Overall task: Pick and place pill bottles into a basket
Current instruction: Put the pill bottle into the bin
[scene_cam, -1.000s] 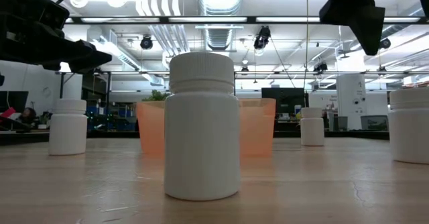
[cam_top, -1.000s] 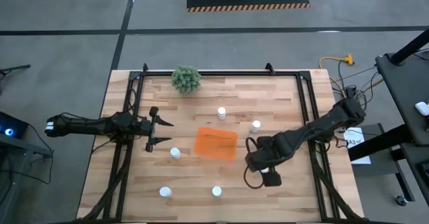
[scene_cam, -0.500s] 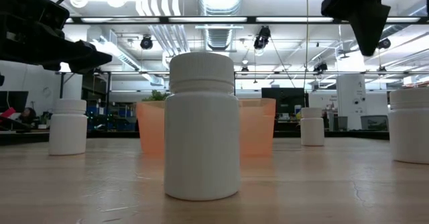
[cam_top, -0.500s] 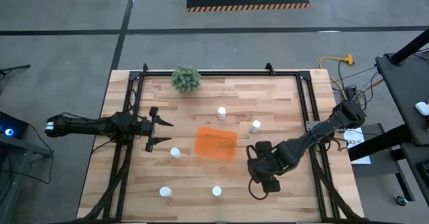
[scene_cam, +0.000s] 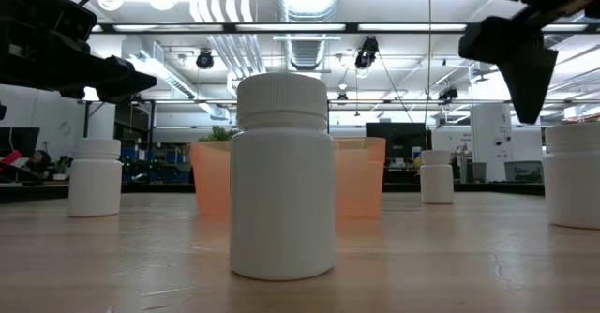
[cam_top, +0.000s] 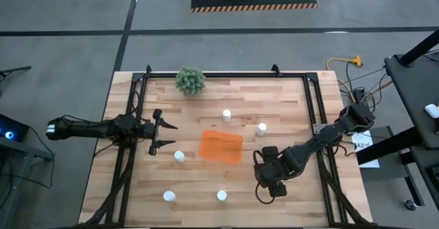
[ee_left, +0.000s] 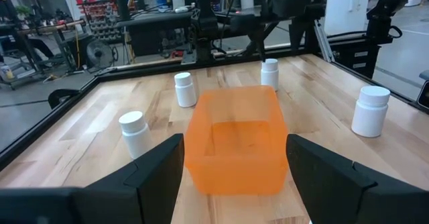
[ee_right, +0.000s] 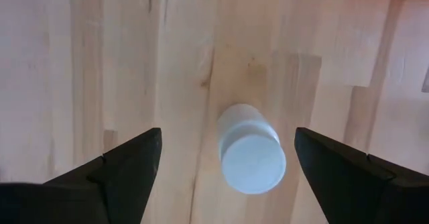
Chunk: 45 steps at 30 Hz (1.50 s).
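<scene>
Right wrist view: right tool (ee_right: 224,160) spread above a seemingly unlabelled pill bottle (ee_right: 250,148).

Overhead view, table-level view, two wrist views, basket (cam_top: 221,147) shared

A pale wooden table (cam_top: 288,95) with a black frame along its sides carries everything. An orange basket (cam_top: 221,147) sits near its middle, with white pill bottles (cam_top: 179,156) standing upright around it: two beyond it, one at its left and two near the front edge. A small green plant (cam_top: 190,80) stands near the back edge.
</scene>
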{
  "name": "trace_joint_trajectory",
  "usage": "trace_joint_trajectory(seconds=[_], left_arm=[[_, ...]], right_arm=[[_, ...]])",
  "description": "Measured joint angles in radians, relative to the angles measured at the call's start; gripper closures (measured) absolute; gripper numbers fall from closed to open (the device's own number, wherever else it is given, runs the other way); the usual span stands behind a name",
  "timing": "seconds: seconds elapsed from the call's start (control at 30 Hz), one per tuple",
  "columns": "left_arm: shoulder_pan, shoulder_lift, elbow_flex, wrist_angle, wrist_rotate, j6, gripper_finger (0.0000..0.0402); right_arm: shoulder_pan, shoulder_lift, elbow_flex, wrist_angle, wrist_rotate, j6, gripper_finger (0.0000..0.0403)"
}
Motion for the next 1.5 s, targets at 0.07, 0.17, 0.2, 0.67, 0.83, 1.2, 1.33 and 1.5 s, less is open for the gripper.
trace_joint_trajectory(seconds=[0.07, 0.17, 0.2, 0.67, 0.83, 1.2, 1.33, 1.5], left_arm=[[0.0, 0.0, 0.0, 0.0, 0.0, 0.0, 0.0157], [0.0, 0.0, 0.0, 0.0, 0.0, 0.0, 0.0157], [0.0, 0.0, 0.0, 0.0, 0.0, 0.0, 0.0157], [0.0, 0.0, 0.0, 0.0, 0.0, 0.0, 0.0157], [0.0, 0.001, 0.0, -0.001, 0.0, 0.0, 0.0157], [0.0, 0.0, 0.0, 0.0, 0.0, 0.0, 0.0157], [0.0, 0.001, 0.0, 0.0, 0.0, 0.0, 0.0157], [0.0, 0.0, 0.0, 0.0, 0.0, 0.0, 0.0157]], right_arm=[[0.0, -0.003, -0.018, 0.022, 0.0, -0.001, 0.0074], [0.0, -0.012, -0.051, 0.05, 0.0, 0.001, 0.0074], [0.0, -0.016, -0.061, 0.054, 0.0, 0.002, 0.0074], [-0.001, -0.113, -0.189, 0.148, 0.034, 0.071, 0.0074], [-0.001, -0.122, -0.199, 0.152, 0.05, 0.078, 0.0074], [-0.001, -0.114, -0.199, 0.155, 0.05, 0.078, 0.0075], [-0.001, -0.114, -0.199, 0.155, 0.05, 0.081, 0.0077], [-0.001, -0.114, -0.199, 0.154, 0.05, 0.081, 0.011]])
